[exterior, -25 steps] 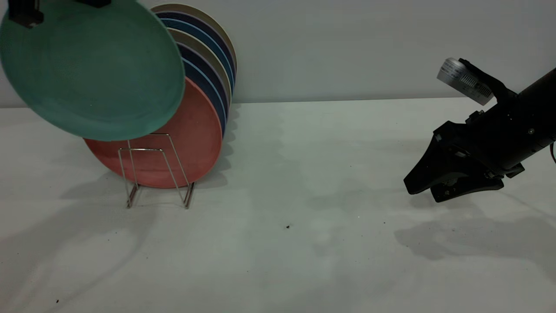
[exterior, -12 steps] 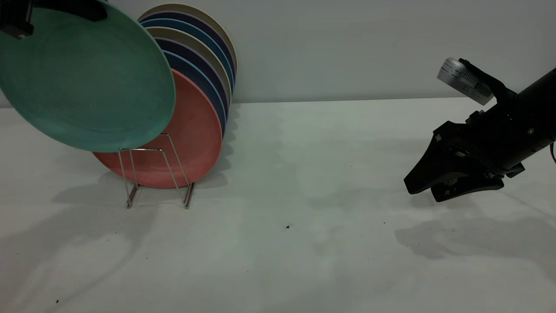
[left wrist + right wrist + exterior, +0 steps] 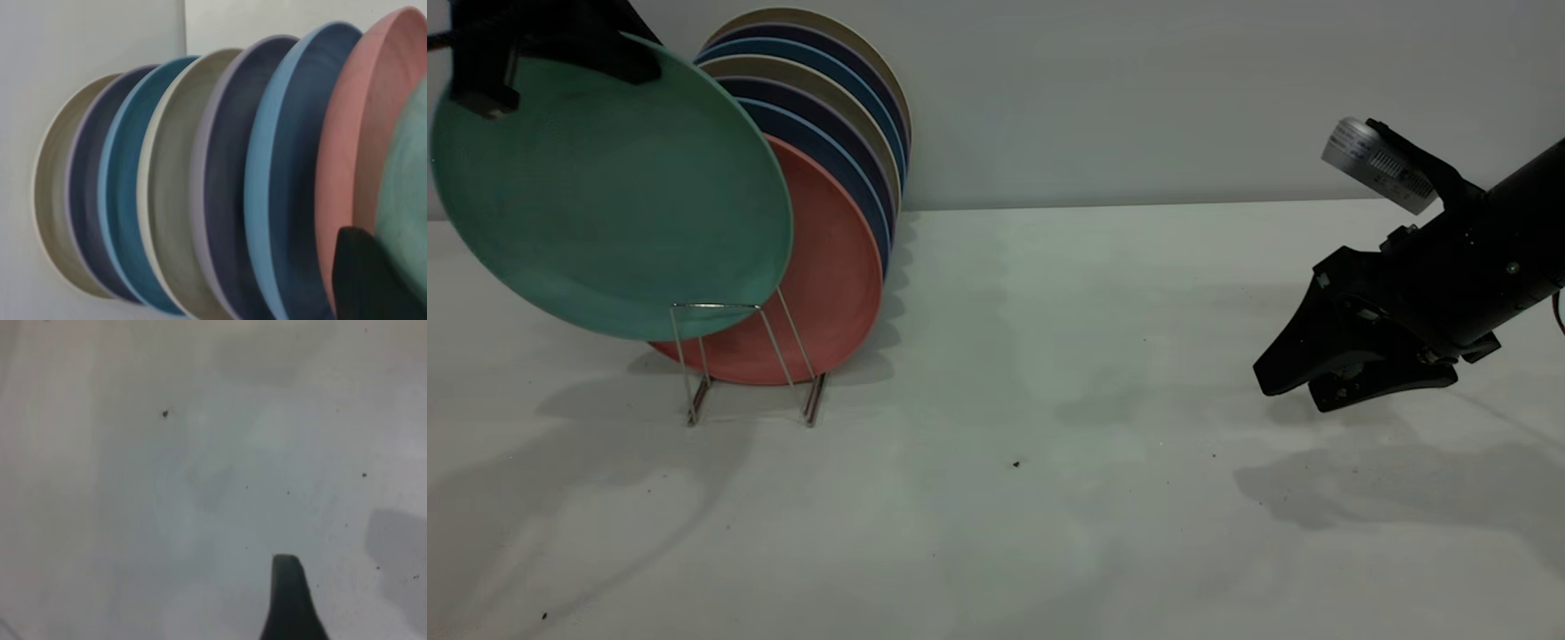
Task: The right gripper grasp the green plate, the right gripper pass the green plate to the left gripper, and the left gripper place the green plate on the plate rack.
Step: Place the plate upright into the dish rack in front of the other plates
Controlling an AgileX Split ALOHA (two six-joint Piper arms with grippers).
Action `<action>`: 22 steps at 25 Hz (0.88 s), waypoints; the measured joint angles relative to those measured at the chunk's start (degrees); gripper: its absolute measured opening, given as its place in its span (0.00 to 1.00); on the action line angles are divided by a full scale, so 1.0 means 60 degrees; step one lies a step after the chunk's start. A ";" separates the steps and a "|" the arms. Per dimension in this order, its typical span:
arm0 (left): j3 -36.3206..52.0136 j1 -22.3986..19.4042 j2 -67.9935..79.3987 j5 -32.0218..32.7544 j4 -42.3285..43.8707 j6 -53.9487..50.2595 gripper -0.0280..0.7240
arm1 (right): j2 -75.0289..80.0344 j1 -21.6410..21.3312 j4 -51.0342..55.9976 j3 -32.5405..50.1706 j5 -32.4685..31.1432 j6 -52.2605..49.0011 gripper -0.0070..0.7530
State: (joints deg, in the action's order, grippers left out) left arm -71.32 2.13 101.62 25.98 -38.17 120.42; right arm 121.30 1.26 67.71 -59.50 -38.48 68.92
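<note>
Left hand (image 3: 534, 53) was seen clamped on the upper rim of the green plate (image 3: 609, 191), which was held tilted in the air at the front of the plate rack (image 3: 743, 360), its lower edge just behind the rack's front wire loop and overlapping the pink plate (image 3: 831, 276). Behind the pink plate, a row of blue and beige plates (image 3: 220, 180) was shown standing in the rack. Right hand (image 3: 1303, 378) was shown low over the table (image 3: 1049, 498), well apart from the rack, empty, with its jaws close together. The handover was judged complete and the placing step under way. Risks were judged as follows: were the plate lowered off-line, its rim could be caught on the front loop or knocked against the pink plate, so that the light rack might be shifted; were the plate released before being seated in a slot, it could be tipped forward onto the table.
</note>
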 joint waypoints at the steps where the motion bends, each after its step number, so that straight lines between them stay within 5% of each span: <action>1: 0.0000 0.0070 0.0054 -0.0065 0.0011 0.0000 0.11 | 0.0000 0.0000 0.0000 0.0000 0.0000 0.0000 0.71; 22: -0.0065 0.0759 0.1153 -0.0713 0.0612 0.0000 0.11 | 0.0000 0.0000 0.0011 0.0000 0.0031 0.0000 0.71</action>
State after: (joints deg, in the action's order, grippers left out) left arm -71.72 6.68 108.53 21.70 -34.49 120.42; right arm 121.30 1.26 67.78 -59.50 -38.29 68.92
